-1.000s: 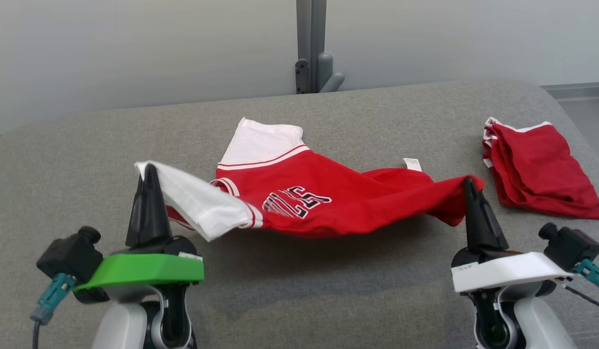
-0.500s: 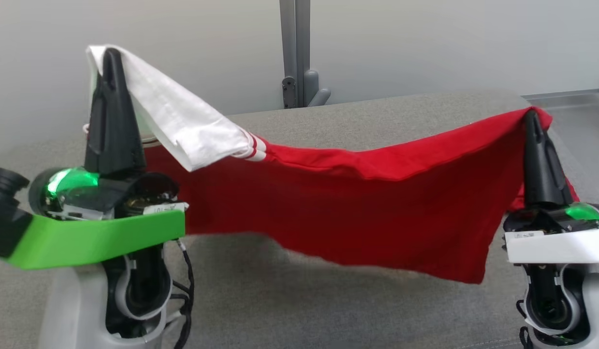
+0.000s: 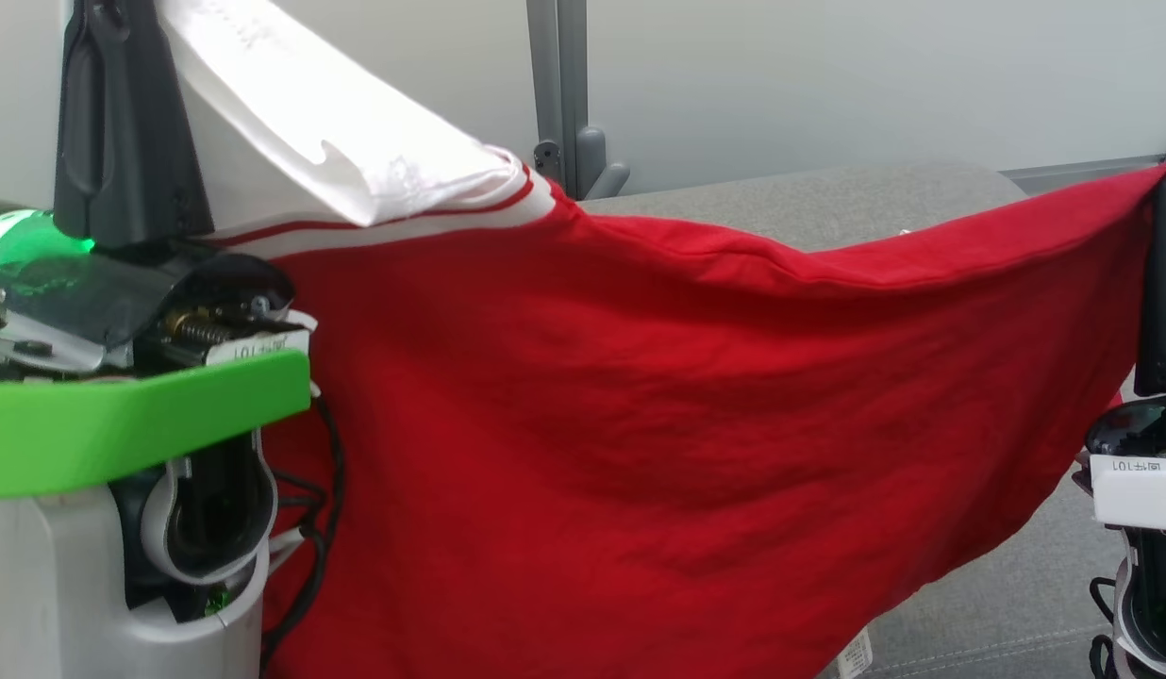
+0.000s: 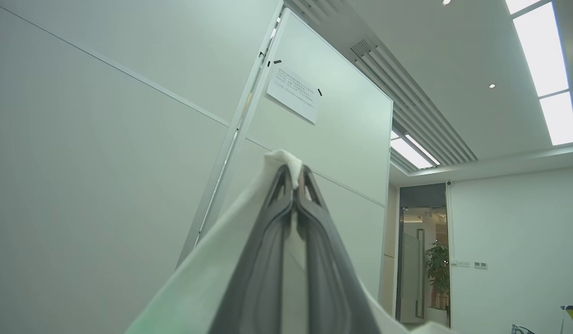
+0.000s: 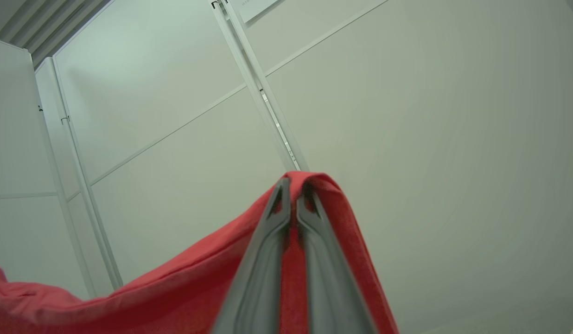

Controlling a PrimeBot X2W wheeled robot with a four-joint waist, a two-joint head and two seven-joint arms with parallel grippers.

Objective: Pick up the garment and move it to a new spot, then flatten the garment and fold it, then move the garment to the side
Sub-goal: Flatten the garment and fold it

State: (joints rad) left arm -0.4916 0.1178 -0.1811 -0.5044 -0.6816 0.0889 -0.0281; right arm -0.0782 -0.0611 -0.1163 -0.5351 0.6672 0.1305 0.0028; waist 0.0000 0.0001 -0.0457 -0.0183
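1. Both my grippers are clenched on cloth. The left gripper (image 4: 296,174) pinches the white sleeve (image 3: 357,141), and the right gripper (image 5: 293,185) pinches a red corner.
2. A second ago the garment (image 3: 640,396) sagged low over the grey cushion (image 3: 828,203). Now it is raised high and curtains the middle of the frame. I judge the pick-up done and the carry to a new spot next.
3. Its long axis runs from upper left to the right edge, dipping mid-span. The body hangs toward the bottom, plain red side facing me.
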